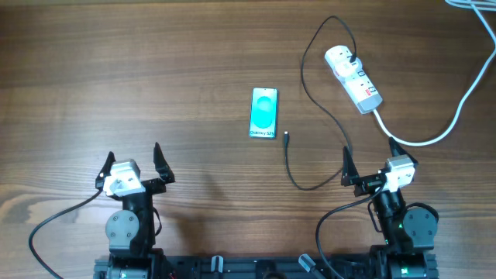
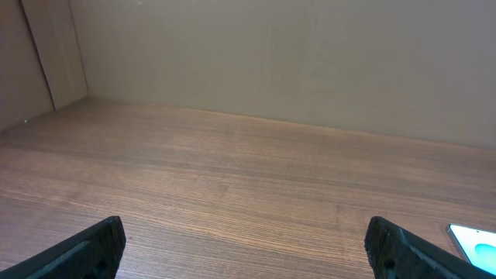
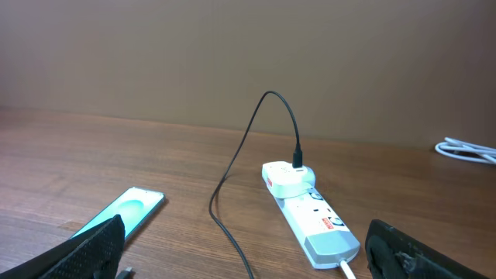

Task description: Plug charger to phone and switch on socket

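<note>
Item 1. Left gripper: released, both fingers spread wide with nothing between them; it hovers over bare wooden table. Its wrist view shows only wood grain between the fingers.

Item 2. Right gripper: released, fingers spread wide, grasping nothing.

Item 3. Phone: lies flat, cyan-teal screen up, dark lettering at the end nearer the grippers. It sits ahead and to the right of the left gripper and ahead and to the left of the right gripper, well apart from both. In the left wrist view only 1 corner shows, at the right edge.

Item 4. Charger: thin black cable. Its connector tip lies on the table just beside the phone's near right corner, apart from it and not plugged in. From the tip the cable curves back toward the right gripper, passes close by that gripper's left finger, then runs forward and arches up into a white plug at the far end of the socket.

Item 5. Socket: white power strip with red switch marks, lying flat ahead of the right gripper, well apart from it. Switch position cannot be told.

Item 6. Thick white cord: leaves the socket's near end and sweeps off to the right gripper's right.
</note>
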`<act>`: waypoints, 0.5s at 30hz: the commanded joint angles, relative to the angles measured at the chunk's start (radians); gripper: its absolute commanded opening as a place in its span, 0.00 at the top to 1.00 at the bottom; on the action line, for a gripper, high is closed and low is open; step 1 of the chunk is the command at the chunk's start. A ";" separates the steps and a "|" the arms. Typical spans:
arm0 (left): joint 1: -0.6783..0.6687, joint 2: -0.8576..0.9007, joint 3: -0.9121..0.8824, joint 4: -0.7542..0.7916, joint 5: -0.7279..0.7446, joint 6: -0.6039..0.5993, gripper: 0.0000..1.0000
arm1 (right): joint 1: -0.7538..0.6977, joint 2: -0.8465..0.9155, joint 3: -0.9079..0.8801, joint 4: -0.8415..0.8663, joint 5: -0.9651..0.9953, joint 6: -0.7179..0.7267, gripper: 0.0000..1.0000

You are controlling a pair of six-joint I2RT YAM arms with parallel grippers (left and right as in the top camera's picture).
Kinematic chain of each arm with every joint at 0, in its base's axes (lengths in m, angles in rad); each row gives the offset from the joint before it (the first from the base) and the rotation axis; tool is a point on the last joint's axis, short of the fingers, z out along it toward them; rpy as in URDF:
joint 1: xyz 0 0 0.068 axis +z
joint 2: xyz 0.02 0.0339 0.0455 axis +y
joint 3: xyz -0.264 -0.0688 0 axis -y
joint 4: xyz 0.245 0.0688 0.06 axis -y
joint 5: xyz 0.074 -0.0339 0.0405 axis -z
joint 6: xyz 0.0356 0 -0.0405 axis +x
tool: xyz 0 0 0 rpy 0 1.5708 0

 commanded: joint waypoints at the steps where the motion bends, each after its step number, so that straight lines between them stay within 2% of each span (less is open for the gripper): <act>1: 0.006 -0.005 -0.001 -0.004 -0.003 -0.010 0.00 | 0.002 0.002 -0.001 0.005 0.005 0.008 0.00; 7: 0.006 -0.005 0.000 0.004 0.285 -0.010 0.00 | 0.002 0.002 -0.001 0.005 0.005 0.007 0.00; 9: 0.006 -0.005 -0.001 0.070 0.415 -0.010 0.00 | 0.002 0.002 -0.001 0.005 0.005 0.007 0.00; 11: 0.006 -0.005 0.000 0.229 0.621 -0.011 0.00 | 0.002 0.002 -0.001 0.005 0.005 0.007 0.00; 13: 0.006 -0.005 0.008 0.374 0.723 -0.105 0.00 | 0.002 0.002 -0.001 0.005 0.005 0.007 0.00; 15: 0.006 -0.005 0.047 0.451 0.729 -0.231 0.00 | 0.002 0.002 -0.001 0.005 0.005 0.007 0.00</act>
